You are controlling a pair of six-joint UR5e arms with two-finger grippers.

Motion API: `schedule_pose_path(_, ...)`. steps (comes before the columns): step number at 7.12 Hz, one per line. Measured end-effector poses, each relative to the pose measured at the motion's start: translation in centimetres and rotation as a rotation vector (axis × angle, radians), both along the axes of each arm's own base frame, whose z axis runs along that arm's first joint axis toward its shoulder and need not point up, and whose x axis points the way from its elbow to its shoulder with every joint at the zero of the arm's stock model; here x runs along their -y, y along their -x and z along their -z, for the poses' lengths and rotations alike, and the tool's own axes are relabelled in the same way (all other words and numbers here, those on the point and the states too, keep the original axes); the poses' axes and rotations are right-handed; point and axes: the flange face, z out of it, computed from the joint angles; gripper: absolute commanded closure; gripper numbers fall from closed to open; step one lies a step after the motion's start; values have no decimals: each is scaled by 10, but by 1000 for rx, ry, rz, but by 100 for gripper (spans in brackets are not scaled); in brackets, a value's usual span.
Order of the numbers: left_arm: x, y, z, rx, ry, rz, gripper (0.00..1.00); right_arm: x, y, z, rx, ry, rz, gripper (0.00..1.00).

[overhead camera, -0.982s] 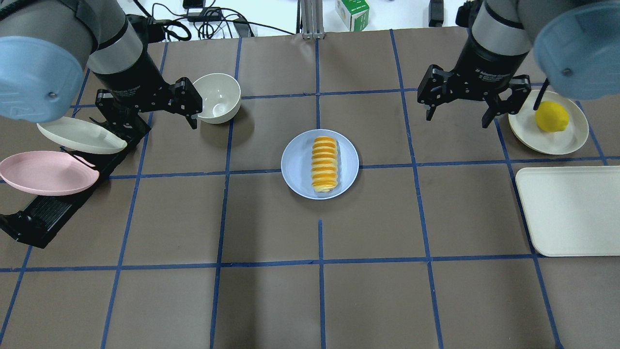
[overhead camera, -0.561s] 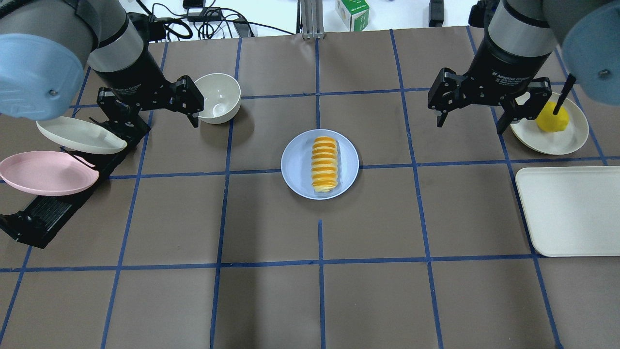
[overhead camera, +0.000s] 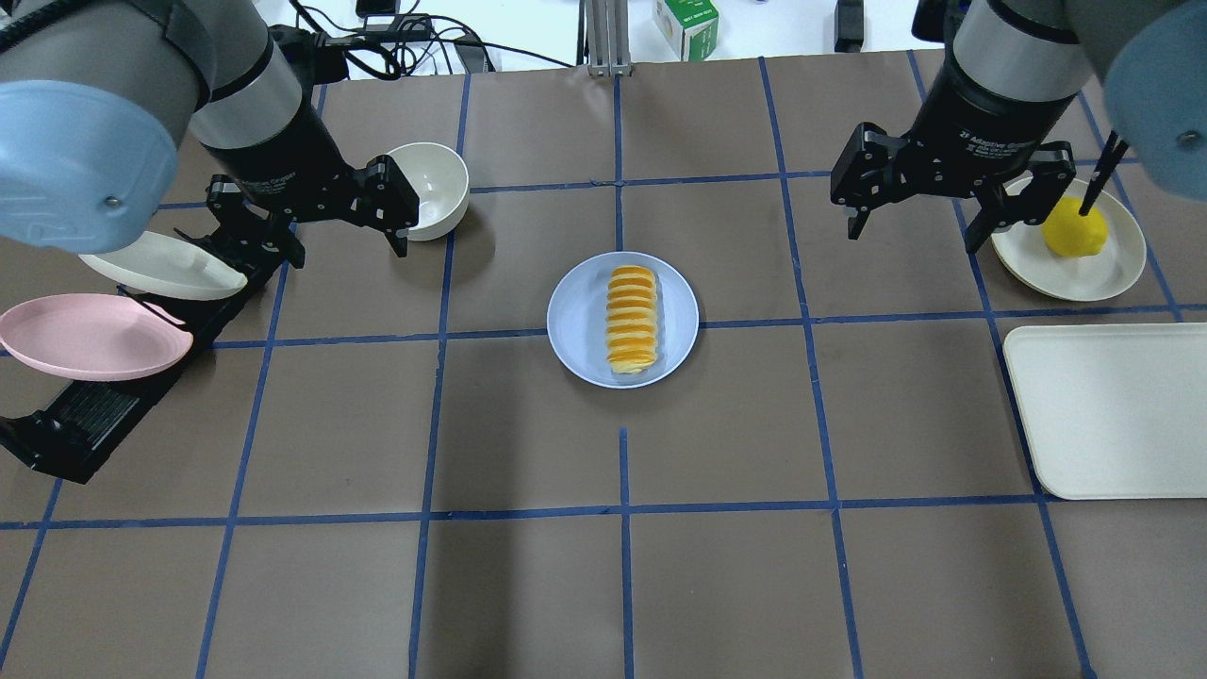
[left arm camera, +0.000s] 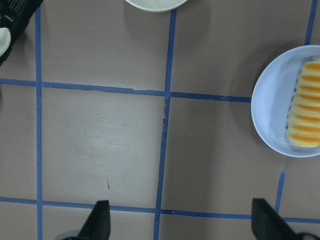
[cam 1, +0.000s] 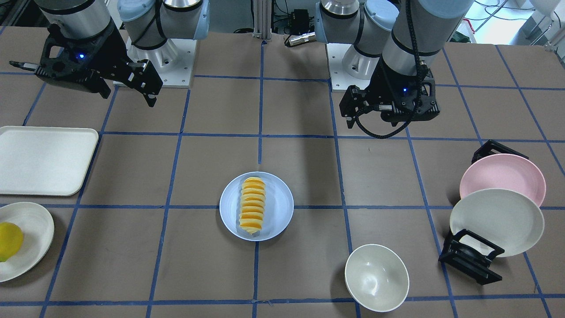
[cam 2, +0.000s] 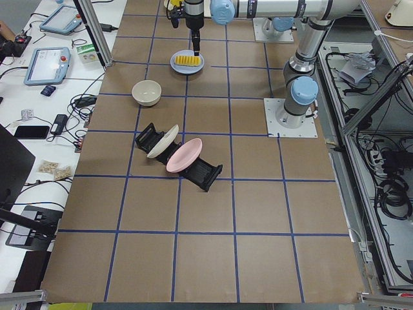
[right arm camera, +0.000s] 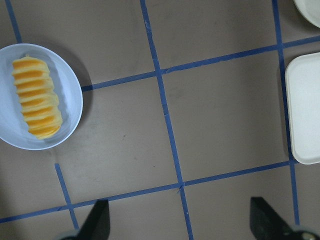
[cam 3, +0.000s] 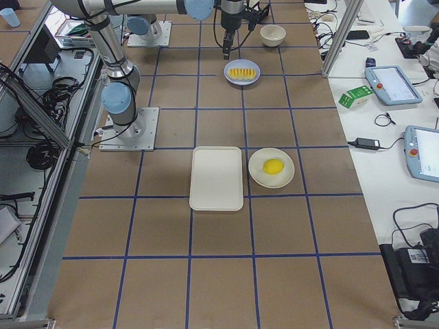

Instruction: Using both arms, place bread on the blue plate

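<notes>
Evidently we are done: the bread lies on the blue plate; the left gripper and the right gripper hang spread, empty.

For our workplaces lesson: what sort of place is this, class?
Likely a robotics lab: a left arm and right arm mounted at a tape-gridded table, a control tablet beside it, loose cables.

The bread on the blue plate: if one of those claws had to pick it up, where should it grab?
Probably at the middle of the bread, straight down from above, closing across its narrow width. It lies flat and long on the blue plate, with bare plate beside both long sides.
</notes>
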Motion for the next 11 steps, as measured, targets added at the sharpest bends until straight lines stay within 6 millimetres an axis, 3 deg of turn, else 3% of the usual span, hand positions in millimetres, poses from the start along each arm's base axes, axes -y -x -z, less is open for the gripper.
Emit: schedule_pose_path(11,-2,7,1,0,3,31,0,0,1,2,-12,-4,0,0)
